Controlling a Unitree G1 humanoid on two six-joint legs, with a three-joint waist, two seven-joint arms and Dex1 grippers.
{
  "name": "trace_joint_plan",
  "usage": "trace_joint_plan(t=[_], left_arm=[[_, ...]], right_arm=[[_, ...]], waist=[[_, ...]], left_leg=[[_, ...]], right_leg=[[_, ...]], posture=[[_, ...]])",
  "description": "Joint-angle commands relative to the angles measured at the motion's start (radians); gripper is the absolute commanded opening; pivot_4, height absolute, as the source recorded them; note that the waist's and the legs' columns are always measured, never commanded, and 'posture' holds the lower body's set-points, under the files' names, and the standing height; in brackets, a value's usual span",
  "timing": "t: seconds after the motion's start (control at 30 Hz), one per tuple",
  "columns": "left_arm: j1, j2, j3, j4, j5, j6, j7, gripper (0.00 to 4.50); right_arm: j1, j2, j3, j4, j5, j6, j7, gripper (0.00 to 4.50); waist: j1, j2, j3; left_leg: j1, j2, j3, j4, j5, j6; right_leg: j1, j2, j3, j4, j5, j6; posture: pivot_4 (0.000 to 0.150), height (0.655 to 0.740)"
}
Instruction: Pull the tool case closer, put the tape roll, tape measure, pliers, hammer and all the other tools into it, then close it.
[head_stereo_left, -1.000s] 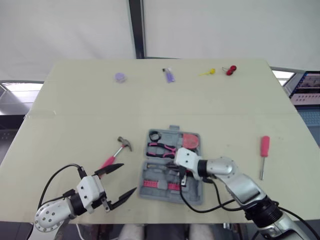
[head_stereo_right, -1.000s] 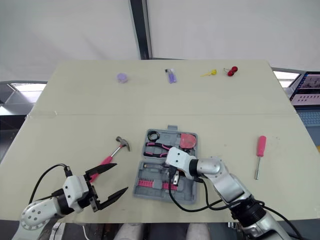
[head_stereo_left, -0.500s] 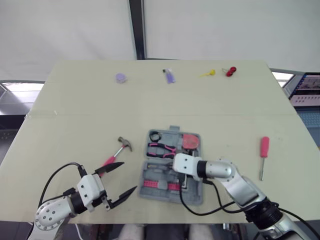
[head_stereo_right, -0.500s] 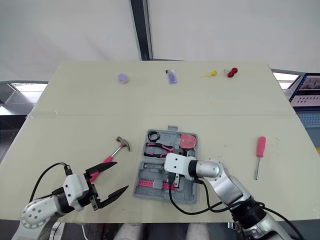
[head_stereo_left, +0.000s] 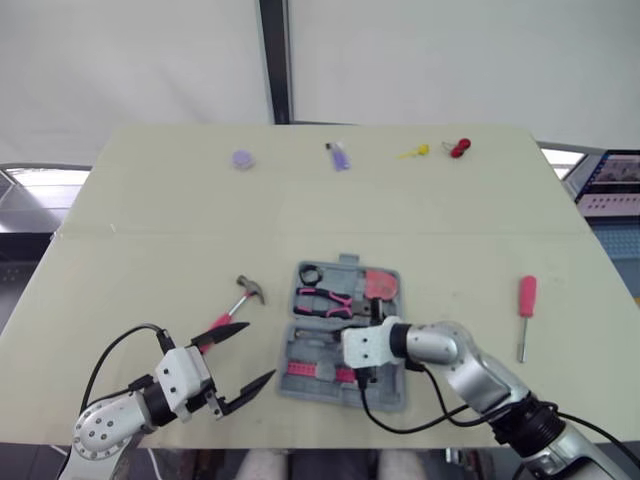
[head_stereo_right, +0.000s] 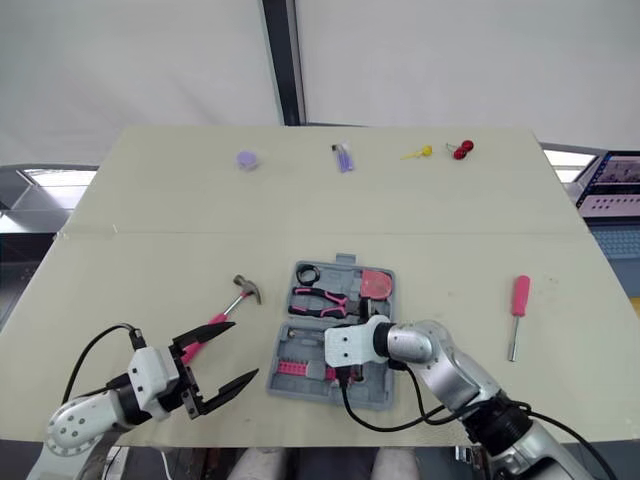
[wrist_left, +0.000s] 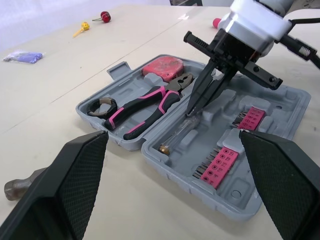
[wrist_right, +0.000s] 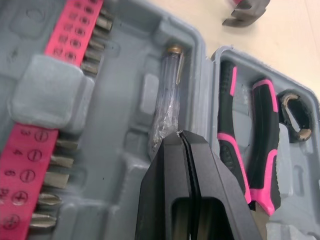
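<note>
The grey tool case lies open at the table's middle front. Its far half holds the black tape roll, the pink-and-black pliers and the red tape measure. The near half holds pink bit strips and a clear-handled screwdriver. My right gripper is shut, its tips resting on that clear screwdriver. The hammer with a pink handle lies on the table left of the case. My left gripper stands open just in front of the hammer's handle, holding nothing.
A pink screwdriver lies on the table to the right of the case. Along the far edge sit a purple cap, a purple item, a yellow piece and a red piece.
My right gripper has moved nearer and slightly left inside the case's near half, down onto the clear screwdriver. The left gripper has stayed in place, still open.
</note>
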Motion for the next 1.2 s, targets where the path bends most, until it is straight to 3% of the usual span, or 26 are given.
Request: trace_joint_plan(t=[0.03, 0.2, 0.33, 0.47, 0.73, 0.83, 0.97, 1.1, 1.2], left_arm=[[-0.003, -0.002, 0.001, 0.000, -0.001, -0.003, 0.006, 4.50], [-0.010, -0.003, 0.001, 0.006, -0.001, -0.003, 0.006, 4.50], [-0.014, -0.004, 0.001, 0.006, -0.003, 0.000, 0.007, 4.50], [-0.019, -0.002, -0.001, 0.005, -0.014, 0.011, -0.001, 4.50], [-0.068, 0.043, 0.044, -0.013, -0.099, 0.171, -0.005, 4.50], [-0.093, 0.085, 0.113, 0.028, -0.137, 0.241, 0.000, 4.50], [-0.141, 0.122, 0.263, 0.165, -0.154, 0.275, 0.046, 4.50], [-0.157, 0.131, 0.376, 0.279, -0.151, 0.274, 0.079, 4.50], [-0.148, 0.114, 0.441, 0.327, -0.142, 0.275, 0.131, 4.50]], right_arm=[[0.046, -0.035, 0.083, 0.124, -0.105, -0.001, 0.032, 0.03], [0.054, -0.018, 0.073, 0.140, -0.121, -0.020, 0.031, 0.03], [0.038, 0.017, -0.002, 0.123, -0.042, 0.019, 0.031, 0.03], [0.052, 0.058, -0.110, 0.015, 0.164, 0.098, 0.091, 0.03], [0.041, 0.072, -0.376, -0.209, 0.597, 0.481, 0.171, 0.03], [0.066, 0.003, -0.520, -0.215, 0.704, 0.582, 0.183, 0.75], [0.148, -0.107, -0.732, -0.138, 0.794, 0.624, 0.196, 2.62], [0.252, -0.194, -0.857, -0.021, 0.778, 0.558, 0.198, 4.48], [0.294, -0.220, -0.959, 0.086, 0.778, 0.512, 0.169, 4.48]], waist=[[0.000, 0.000, -0.002], [0.000, 0.001, -0.012], [-0.002, -0.001, -0.013], [0.000, 0.001, -0.011], [-0.002, 0.009, 0.002], [-0.001, 0.009, 0.003], [0.003, 0.008, 0.006], [0.001, 0.006, 0.007], [-0.007, 0.005, 0.008]], left_leg=[[0.002, 0.000, 0.000, -0.001, 0.000, 0.000], [0.003, 0.000, 0.001, -0.003, 0.000, 0.000], [0.004, 0.000, 0.001, -0.004, 0.000, 0.000], [0.004, 0.001, 0.001, -0.004, 0.000, 0.000], [-0.001, 0.001, 0.001, -0.003, 0.000, 0.000], [-0.002, 0.001, 0.001, -0.003, 0.000, 0.000], [-0.004, 0.001, 0.001, -0.004, 0.000, 0.000], [-0.005, 0.001, 0.001, -0.004, 0.000, 0.000], [-0.004, 0.001, 0.003, -0.004, 0.000, 0.000]], right_leg=[[0.001, 0.000, 0.000, 0.000, 0.000, 0.000], [0.001, 0.000, 0.000, -0.001, 0.000, 0.000], [0.002, 0.000, 0.000, -0.002, 0.000, -0.001], [0.002, 0.000, 0.000, -0.002, 0.000, -0.001], [-0.003, 0.000, 0.000, -0.001, 0.000, -0.001], [-0.004, 0.000, 0.000, -0.001, 0.000, -0.001], [-0.005, 0.000, -0.001, -0.002, 0.000, -0.001], [-0.006, 0.000, -0.002, -0.002, 0.000, -0.001], [-0.006, 0.000, -0.001, -0.002, 0.000, 0.000]], posture=[[0.150, 0.7400], [0.150, 0.7400], [0.150, 0.7400], [0.150, 0.7400], [0.150, 0.7400], [0.150, 0.7400], [0.150, 0.7400], [0.150, 0.7400], [0.150, 0.7400]])
